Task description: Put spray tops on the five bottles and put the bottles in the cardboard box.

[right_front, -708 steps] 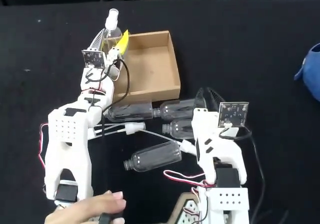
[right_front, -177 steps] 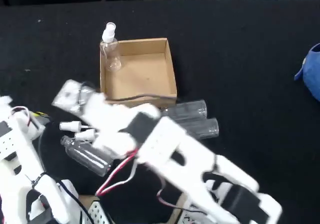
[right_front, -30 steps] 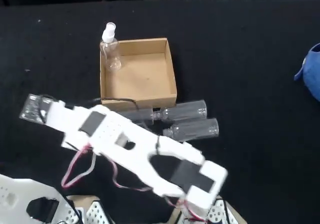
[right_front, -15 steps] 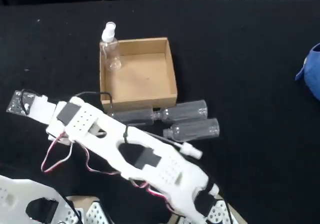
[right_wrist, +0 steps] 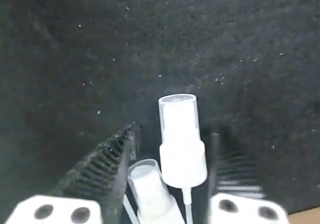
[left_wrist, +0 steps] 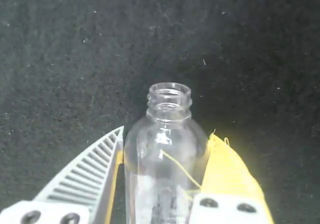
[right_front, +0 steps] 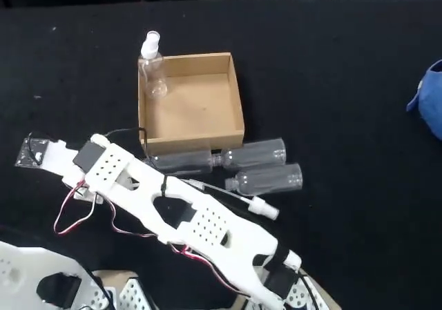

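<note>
I am looking down on the black table (right_front: 345, 117) with the cardboard box (right_front: 200, 103) near its middle. An arm (right_front: 186, 217) is stretching from the near edge out to the left. One capped bottle (right_front: 152, 72) is standing in the box's far corner. Three open bottles (right_front: 181, 160) (right_front: 255, 151) (right_front: 266, 179) are lying just in front of the box, with a loose spray top (right_front: 264, 208) beside them.

My left gripper (left_wrist: 167, 132) is clamping another open bottle (left_wrist: 167, 154) by its body, leaving the neck free. My right gripper (right_wrist: 174, 130) is hanging spread over two spray tops (right_wrist: 181, 149) (right_wrist: 147, 184), gripping neither.

I am judging the bottles as light, slick, easily dented plastic, so I am favouring a gentle grip at mid-body. The tops look tiny, with a bendy tube, so I would take them at the collar.
</note>
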Robot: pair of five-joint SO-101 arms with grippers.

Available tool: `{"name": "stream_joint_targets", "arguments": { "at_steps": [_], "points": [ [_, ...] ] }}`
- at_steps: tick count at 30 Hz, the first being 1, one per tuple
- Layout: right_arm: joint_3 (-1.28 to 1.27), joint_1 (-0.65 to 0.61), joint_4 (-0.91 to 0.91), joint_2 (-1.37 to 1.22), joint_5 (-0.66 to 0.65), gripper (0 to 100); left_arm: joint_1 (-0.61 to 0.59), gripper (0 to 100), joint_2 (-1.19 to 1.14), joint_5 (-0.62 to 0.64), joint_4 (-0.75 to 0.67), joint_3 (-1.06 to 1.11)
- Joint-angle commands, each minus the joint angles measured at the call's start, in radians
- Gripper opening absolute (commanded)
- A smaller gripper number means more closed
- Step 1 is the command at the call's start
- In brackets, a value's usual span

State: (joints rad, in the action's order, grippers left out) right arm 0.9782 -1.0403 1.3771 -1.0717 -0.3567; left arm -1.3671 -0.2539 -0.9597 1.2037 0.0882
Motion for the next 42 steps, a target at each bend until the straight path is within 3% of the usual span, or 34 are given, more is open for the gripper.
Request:
{"name": "stream_joint_targets", "arguments": {
  "at_steps": [1, 5, 12, 19, 24, 31, 38, 42],
  "points": [
    [0.097, 0.021, 0.034, -0.004, -0.006, 0.5, -0.015, 3, 0.072, -0.003, -0.003, -0.053],
    [0.219, 0.035, 0.109, -0.001, 0.018, 1.1, 0.005, 3, 0.075, 0.014, 0.000, -0.054],
    [0.711, 0.157, 0.287, 0.050, 0.100, 0.9, 0.081, 3, 0.192, 0.203, 0.000, -0.058],
    [0.696, 0.213, 0.328, 0.151, 0.130, 1.0, 0.234, 3, 0.381, 0.350, -0.008, 0.071],
    [0.694, 0.247, 0.381, 0.278, 0.195, 1.0, 0.275, 3, 0.548, 0.370, -0.018, 0.179],
    [0.671, 0.252, 0.391, 0.493, 0.262, 1.0, 0.274, 3, 0.872, 0.446, -0.207, 0.484],
    [0.274, 0.249, 0.390, 0.905, 0.275, 1.0, 0.315, 3, 1.221, 0.488, -0.204, 0.673],
    [0.056, 0.253, 0.381, 1.184, 0.267, 1.0, 0.423, 3, 1.312, 0.549, -0.167, 0.676]
  ]
}}
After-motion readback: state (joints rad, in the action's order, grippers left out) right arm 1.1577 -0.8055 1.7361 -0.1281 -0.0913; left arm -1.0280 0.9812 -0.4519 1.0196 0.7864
